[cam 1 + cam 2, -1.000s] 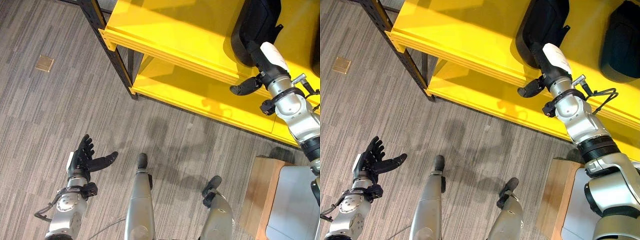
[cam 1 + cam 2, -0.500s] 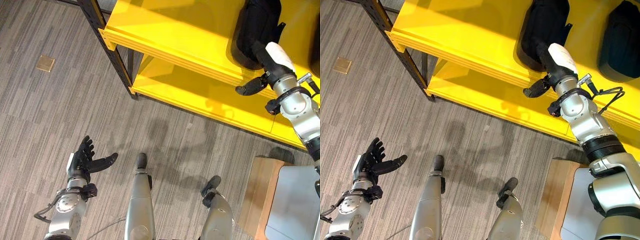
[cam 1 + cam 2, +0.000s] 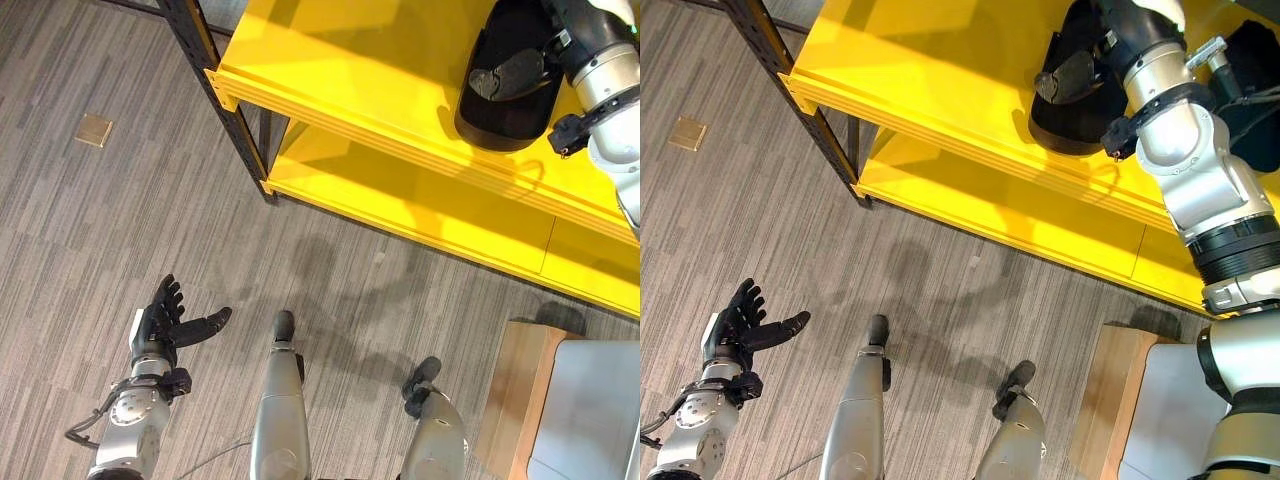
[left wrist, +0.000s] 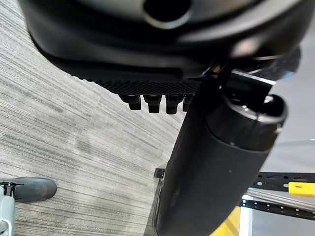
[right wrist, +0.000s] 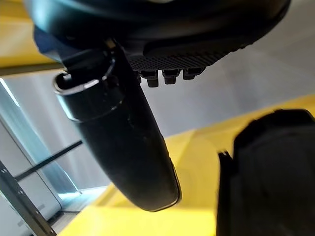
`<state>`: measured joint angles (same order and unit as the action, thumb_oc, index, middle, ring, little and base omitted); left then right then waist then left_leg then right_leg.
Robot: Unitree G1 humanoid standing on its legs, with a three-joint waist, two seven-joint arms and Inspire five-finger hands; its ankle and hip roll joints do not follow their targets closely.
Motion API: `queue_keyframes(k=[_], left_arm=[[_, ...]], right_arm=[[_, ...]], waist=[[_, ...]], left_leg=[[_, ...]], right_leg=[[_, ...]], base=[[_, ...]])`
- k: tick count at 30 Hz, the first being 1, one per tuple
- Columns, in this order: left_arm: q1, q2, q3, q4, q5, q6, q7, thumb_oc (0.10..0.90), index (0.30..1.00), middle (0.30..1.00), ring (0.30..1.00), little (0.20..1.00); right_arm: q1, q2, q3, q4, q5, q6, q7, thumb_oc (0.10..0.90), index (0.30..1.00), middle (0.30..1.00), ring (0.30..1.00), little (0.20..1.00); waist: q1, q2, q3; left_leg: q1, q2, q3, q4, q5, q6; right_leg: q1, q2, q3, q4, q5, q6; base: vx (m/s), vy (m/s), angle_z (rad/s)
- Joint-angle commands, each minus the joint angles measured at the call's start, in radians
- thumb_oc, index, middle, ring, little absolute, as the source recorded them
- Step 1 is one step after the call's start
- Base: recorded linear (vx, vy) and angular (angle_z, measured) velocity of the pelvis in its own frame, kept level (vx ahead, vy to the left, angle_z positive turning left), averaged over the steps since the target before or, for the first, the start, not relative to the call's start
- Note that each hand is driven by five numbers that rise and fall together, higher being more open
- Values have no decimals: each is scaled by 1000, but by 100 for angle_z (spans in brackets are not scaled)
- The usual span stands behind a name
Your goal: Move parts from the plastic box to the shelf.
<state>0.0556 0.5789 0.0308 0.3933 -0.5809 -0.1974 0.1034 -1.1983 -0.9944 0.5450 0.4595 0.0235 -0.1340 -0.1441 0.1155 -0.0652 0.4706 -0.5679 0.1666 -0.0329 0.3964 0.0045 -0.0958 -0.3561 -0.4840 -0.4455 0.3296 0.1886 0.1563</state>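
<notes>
yellow shelf [image 3: 370,70], black part [image 3: 505,100] under r. hand [image 3: 515,72]

Yellow shelf [image 3: 380,60] on black posts, two black parts [image 3: 1080,110] lying on its upper board, lower board beneath, grey striped floor [image 3: 120,230]

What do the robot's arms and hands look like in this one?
Both arms are silver-grey metal in rounded, jointed segments. The left hand is dark with a white patch at its base. The right hand is dark too; its forearm shows black collar rings and a thin black cable near the wrist. Up close, the palms carry a dotted, textured pad.
</notes>
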Motion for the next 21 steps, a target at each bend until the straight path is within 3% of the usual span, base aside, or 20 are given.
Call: queue_keyframes(k=[1,3,11,16,21], left_arm=[[35,22,34,-33,12,-62,18,900,1000,1000,1000,1000],[34,22,32,-33,15,-61,18,900,1000,1000,1000,1000],[15,2,3,-41,48,-44,9,900,1000,1000,1000,1000],[16,-37,-16,-33,78,-22,9,900,1000,1000,1000,1000],[28,-70,-19,-18,103,-7,15,900,1000,1000,1000,1000]], right_arm=[[-97,-50,-25,-56,46,-51,-69,900,1000,1000,1000,1000],[-79,-48,-35,-68,46,-49,-66,900,1000,1000,1000,1000],[200,13,-243,-261,46,-66,-65,900,1000,1000,1000,1000],[486,113,-427,-432,63,-83,-49,900,1000,1000,1000,1000],[681,176,-505,-547,35,-80,-16,900,1000,1000,1000,1000]], waist=[[11,-9,-88],[10,-9,-89],[-19,-14,-108],[-60,-19,-127],[-85,-30,-141]], left_leg=[[153,-23,76,-97,-72,38],[157,-22,78,-97,-73,38],[189,-18,86,-114,-52,45],[231,-2,98,-118,-63,41],[270,13,111,-123,-72,38]], right_leg=[[-21,28,68,199,24,85],[-18,29,68,199,23,85],[15,30,52,168,48,76],[50,38,59,146,48,78],[84,53,66,120,40,77]], base=[[0,0,0],[0,0,0],[-17,7,-1],[26,-4,-3],[50,-17,-12]])
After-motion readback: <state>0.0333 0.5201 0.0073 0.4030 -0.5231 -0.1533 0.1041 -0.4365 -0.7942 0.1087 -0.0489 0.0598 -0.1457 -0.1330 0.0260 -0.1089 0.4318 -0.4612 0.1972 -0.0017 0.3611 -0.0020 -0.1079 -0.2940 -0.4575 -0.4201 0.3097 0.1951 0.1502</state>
